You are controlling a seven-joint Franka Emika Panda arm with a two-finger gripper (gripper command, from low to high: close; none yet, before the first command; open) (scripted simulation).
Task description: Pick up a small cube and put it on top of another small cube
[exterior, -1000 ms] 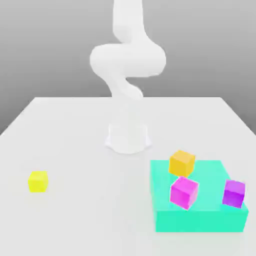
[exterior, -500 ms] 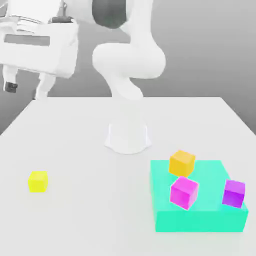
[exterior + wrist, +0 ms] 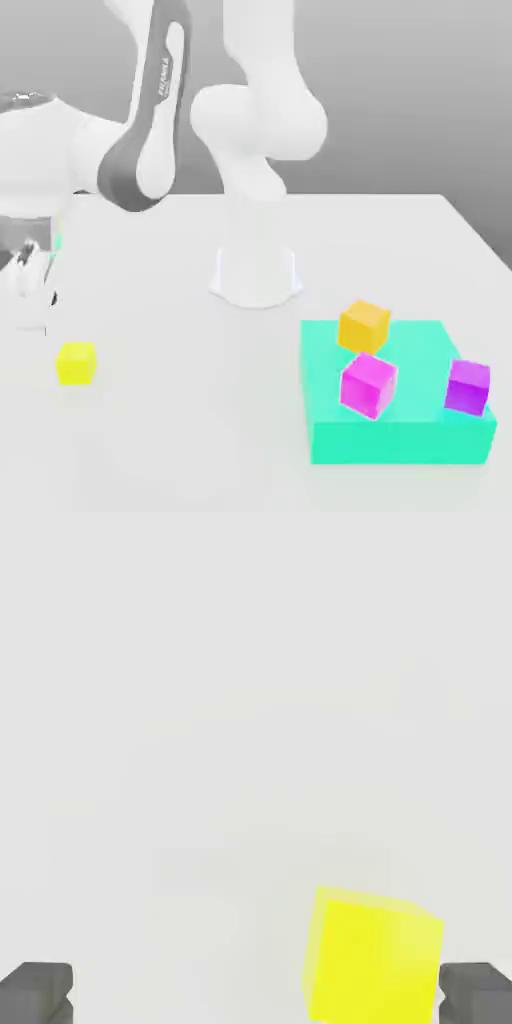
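Observation:
The small cube (image 3: 76,362) is plain bright yellow and sits alone on the white table at the exterior view's left. My gripper (image 3: 35,290) hangs just above it, a little further to the exterior view's left, at the end of the bent white arm. In the hand view the small cube (image 3: 372,957) lies on the table below my gripper (image 3: 256,997), close to one dark fingertip (image 3: 478,994) and far from the other fingertip (image 3: 35,994). The gripper is open and holds nothing.
A teal platform (image 3: 400,435) stands at the front on the exterior view's right. It carries an orange cube (image 3: 363,326), a magenta cube and a purple cube (image 3: 368,385) (image 3: 468,386). The arm's round white base (image 3: 256,275) stands mid-table.
The hand has swung in from above and come down at the exterior view's left, to just above the yellow cube. The cubes have not moved.

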